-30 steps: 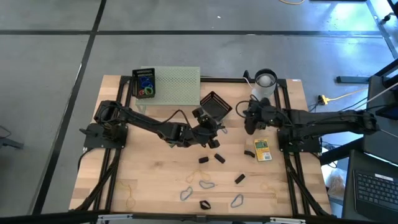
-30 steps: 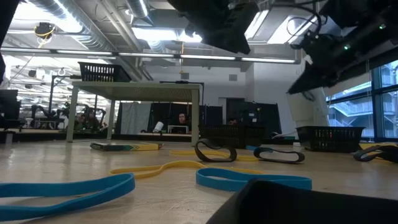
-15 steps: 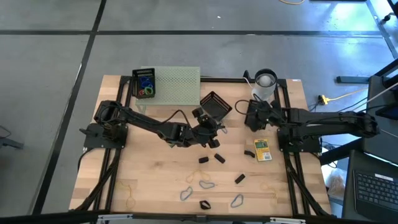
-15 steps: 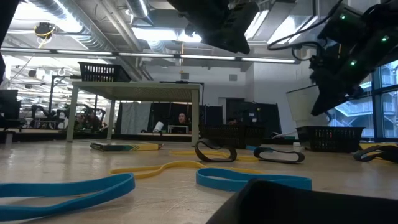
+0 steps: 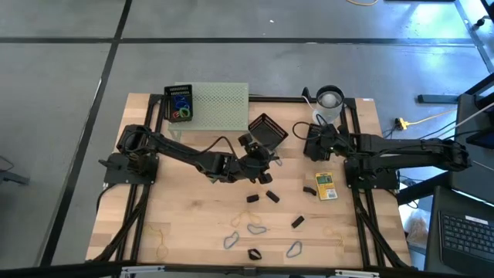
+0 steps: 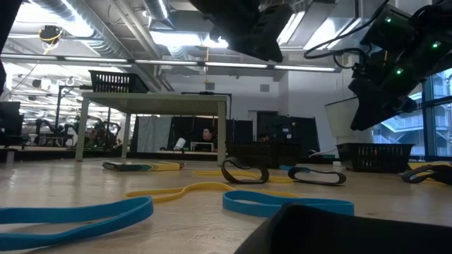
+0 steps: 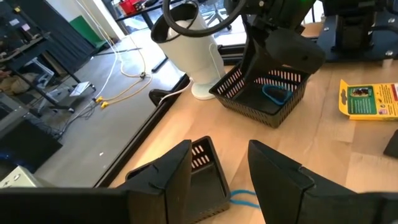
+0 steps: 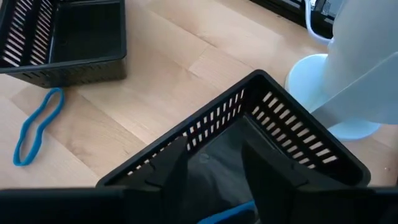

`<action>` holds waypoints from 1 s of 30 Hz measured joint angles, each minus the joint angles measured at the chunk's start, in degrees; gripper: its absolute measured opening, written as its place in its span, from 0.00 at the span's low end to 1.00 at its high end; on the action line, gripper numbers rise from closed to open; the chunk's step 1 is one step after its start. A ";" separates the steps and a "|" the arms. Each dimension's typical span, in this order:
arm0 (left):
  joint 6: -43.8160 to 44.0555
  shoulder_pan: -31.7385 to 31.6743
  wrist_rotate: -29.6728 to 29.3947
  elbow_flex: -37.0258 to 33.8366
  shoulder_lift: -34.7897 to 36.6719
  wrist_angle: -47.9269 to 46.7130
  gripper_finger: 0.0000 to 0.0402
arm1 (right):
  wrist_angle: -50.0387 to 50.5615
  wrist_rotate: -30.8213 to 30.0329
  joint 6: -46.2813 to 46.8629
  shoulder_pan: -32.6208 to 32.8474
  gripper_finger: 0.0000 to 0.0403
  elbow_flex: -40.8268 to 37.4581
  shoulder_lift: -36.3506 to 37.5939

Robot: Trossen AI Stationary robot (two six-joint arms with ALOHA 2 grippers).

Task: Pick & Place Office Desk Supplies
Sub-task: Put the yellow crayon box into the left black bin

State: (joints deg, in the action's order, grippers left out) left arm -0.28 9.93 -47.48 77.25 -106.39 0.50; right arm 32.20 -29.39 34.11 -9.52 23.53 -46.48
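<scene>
Here, right pincer parted over black basket, blue loop lying lengthwise beside tray.

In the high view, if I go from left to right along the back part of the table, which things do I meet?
Small black basket with colored loops → pale green perforated stand → black basket → right end effector → white cup.
</scene>
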 joint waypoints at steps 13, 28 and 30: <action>-0.13 0.49 -0.04 0.00 0.00 -2.12 0.38 | 11.70 24.25 -5.93 0.46 0.35 11.10 -0.04; 1.64 3.49 -4.28 -0.02 0.00 -6.53 0.38 | 20.75 35.82 -9.91 16.34 0.32 12.00 -0.62; 1.66 3.54 -4.28 -0.02 0.00 -6.85 0.38 | 20.68 36.17 -10.60 18.04 0.32 12.00 -1.76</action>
State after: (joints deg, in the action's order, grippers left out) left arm 1.38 13.47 -51.77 77.23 -106.39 -6.35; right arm 52.88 6.77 23.51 8.53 35.53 -48.24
